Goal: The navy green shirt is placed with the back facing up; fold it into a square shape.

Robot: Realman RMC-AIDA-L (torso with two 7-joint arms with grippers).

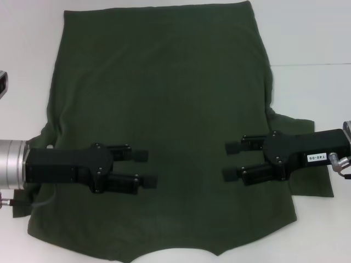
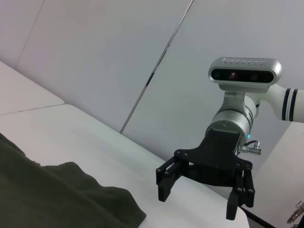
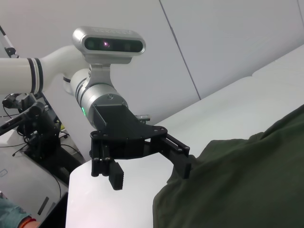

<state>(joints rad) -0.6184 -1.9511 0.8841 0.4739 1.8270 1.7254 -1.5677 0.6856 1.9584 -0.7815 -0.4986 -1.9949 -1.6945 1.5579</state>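
The navy green shirt lies spread flat on the white table, plain side up with no lettering showing, neckline at the near edge. My left gripper is open above the shirt's near left part, fingers pointing to the middle. My right gripper is open above the near right part, pointing back at it. Neither holds cloth. The left wrist view shows the shirt's edge and the right gripper farther off. The right wrist view shows the shirt and the left gripper.
The white table shows bare to the right and left of the shirt. A sleeve sticks out under the right arm. A grey object sits at the left edge. Cables and gear stand beyond the table.
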